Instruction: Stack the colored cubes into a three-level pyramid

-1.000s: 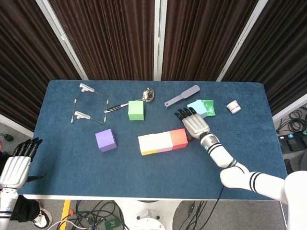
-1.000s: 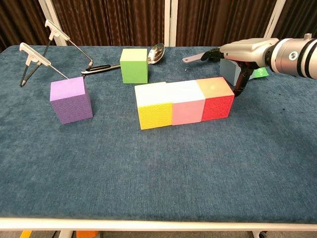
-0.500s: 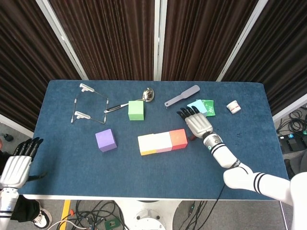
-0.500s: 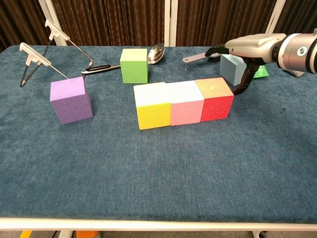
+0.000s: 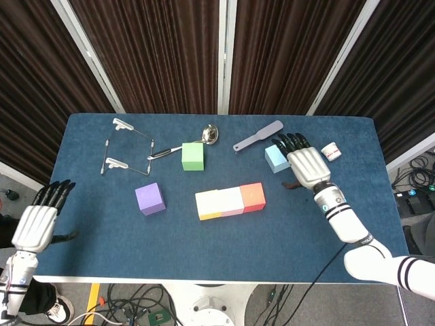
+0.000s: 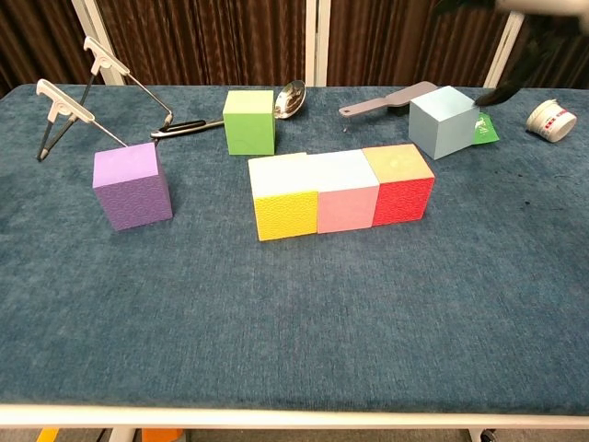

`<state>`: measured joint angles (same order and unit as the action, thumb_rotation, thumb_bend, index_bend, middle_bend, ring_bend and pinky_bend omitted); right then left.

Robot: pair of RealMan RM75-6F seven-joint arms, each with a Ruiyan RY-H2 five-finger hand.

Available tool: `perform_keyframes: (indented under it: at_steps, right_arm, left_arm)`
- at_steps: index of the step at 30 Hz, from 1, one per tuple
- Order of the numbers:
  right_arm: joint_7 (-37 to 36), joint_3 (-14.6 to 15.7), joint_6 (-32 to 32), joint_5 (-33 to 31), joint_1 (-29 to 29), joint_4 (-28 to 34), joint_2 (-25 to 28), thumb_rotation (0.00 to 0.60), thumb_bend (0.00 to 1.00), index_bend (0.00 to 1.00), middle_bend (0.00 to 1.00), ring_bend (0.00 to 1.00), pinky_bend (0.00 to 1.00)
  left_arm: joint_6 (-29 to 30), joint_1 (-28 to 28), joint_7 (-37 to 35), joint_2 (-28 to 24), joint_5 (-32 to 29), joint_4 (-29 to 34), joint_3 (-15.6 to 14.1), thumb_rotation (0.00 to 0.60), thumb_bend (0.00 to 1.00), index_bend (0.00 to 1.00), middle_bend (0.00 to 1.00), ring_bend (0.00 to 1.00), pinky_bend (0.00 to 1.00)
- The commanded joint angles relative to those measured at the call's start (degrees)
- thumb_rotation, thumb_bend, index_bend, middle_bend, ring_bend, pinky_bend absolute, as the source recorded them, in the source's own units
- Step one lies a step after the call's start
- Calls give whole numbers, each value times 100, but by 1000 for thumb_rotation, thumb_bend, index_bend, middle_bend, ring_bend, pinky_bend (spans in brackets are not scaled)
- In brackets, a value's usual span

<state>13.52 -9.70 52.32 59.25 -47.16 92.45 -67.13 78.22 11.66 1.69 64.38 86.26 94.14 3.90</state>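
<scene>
Blue foam cube (image 5: 275, 158) lies beside the right robot hand (image 5: 307, 166); fingers spread, empty. Grip its side faces squarely; lift straight. Left robot hand (image 5: 37, 224) moving, likewise spread.

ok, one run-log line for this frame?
base row: yellow, pink, red touching | upper levels: none | right hand: open, above table beside blue cube | left hand: open

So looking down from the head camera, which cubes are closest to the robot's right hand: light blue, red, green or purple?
From the right hand:
1. Light blue cube, just beside its fingers.
2. Red cube, right end of the row.
3. Green cube, near the ladle.
4. Purple cube, far left.
</scene>
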Motion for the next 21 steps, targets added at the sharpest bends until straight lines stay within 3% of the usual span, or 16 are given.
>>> perform_keyframes:
  at_steps: [1, 8, 13, 21]
  right_arm:
    - [-342, -58, 235, 194, 298, 224, 280, 600, 58, 0, 1, 0, 0]
    - [-969, -9, 465, 520, 731, 284, 545, 600, 56, 0, 6, 0, 0]
    - [-1335, -63, 535, 631, 918, 235, 697, 600, 56, 0, 7, 0, 0]
    - [-1742, -163, 482, 764, 1048, 279, 866, 600, 56, 0, 16, 0, 0]
  left_arm:
    - [-411, 449, 160, -168, -184, 345, 358, 600, 0, 38, 52, 0, 95]
    - [-1578, 1433, -21, -63, -859, 383, 940, 600, 0, 38, 77, 0, 96]
    - [-2328, 2113, -134, 318, -1440, 117, 1256, 600, 0, 38, 85, 1, 98]
    - [-3082, 2995, 87, 941, -2233, -531, 1519, 600, 0, 38, 105, 4, 107]
